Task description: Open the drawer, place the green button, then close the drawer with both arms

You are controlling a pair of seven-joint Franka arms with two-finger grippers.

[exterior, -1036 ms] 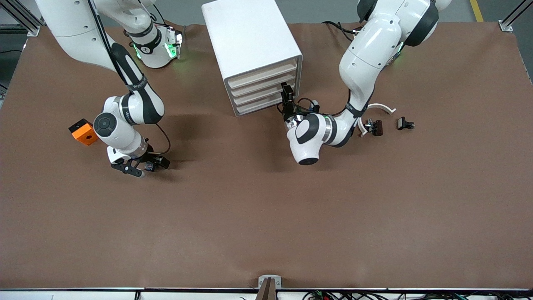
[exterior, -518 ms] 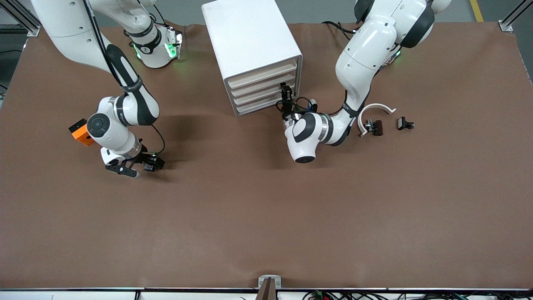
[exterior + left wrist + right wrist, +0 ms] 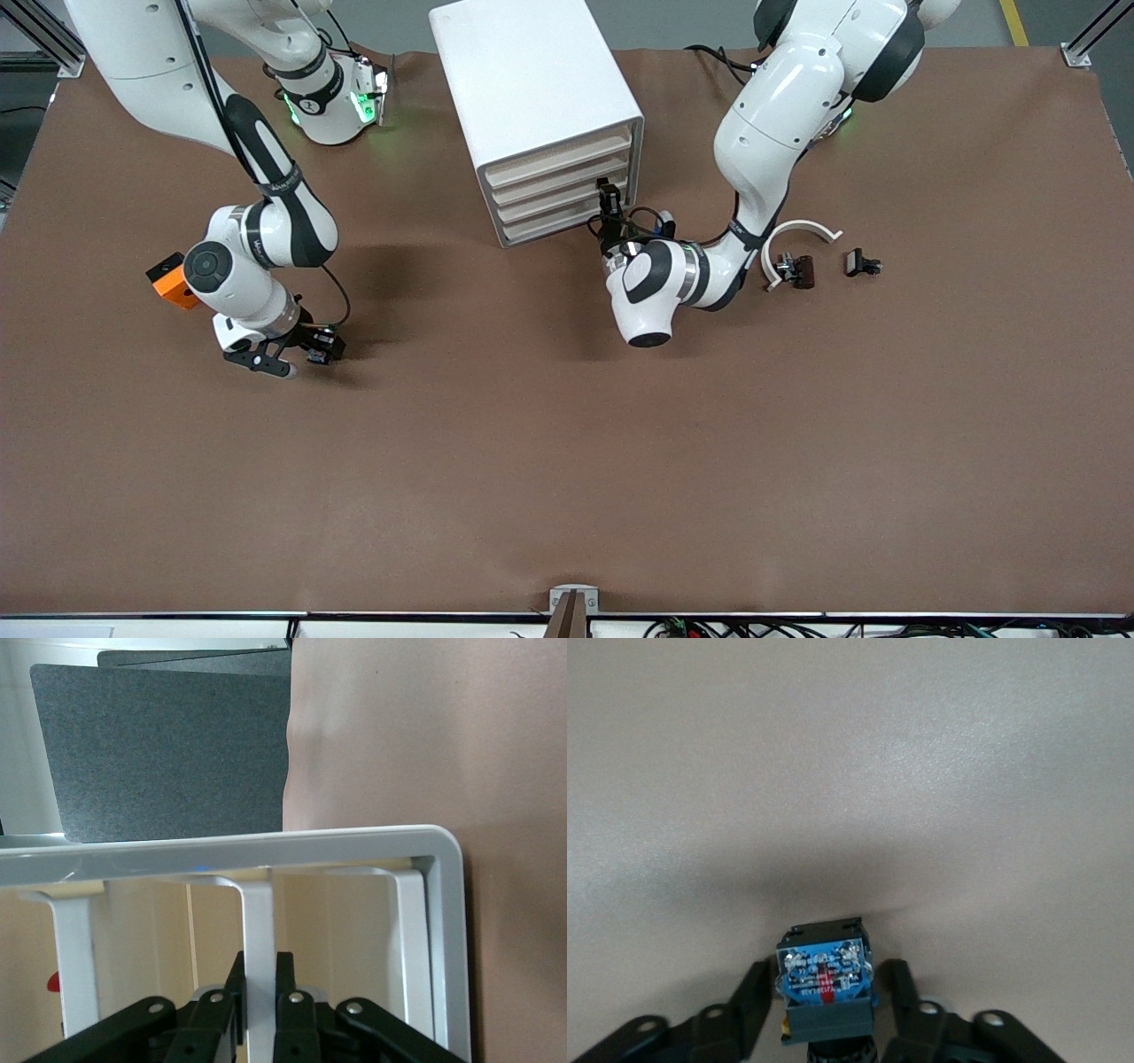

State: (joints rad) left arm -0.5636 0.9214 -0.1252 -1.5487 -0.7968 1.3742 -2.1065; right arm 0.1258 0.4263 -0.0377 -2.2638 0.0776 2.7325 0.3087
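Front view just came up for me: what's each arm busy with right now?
The left gripper is shut on the handle of one drawer of the white cabinet; all four fronts look closed. The right gripper is down at the table toward the right arm's end, its fingers on either side of the button, near the orange block. Nothing is in the drawer yet.

On the brown desk [image 3: 567,461], the left gripper [image 3: 608,206] sits against a drawer front of the big white boxy cabinet [image 3: 532,97], while the right gripper [image 3: 288,354] is down near the orange block [image 3: 168,282].
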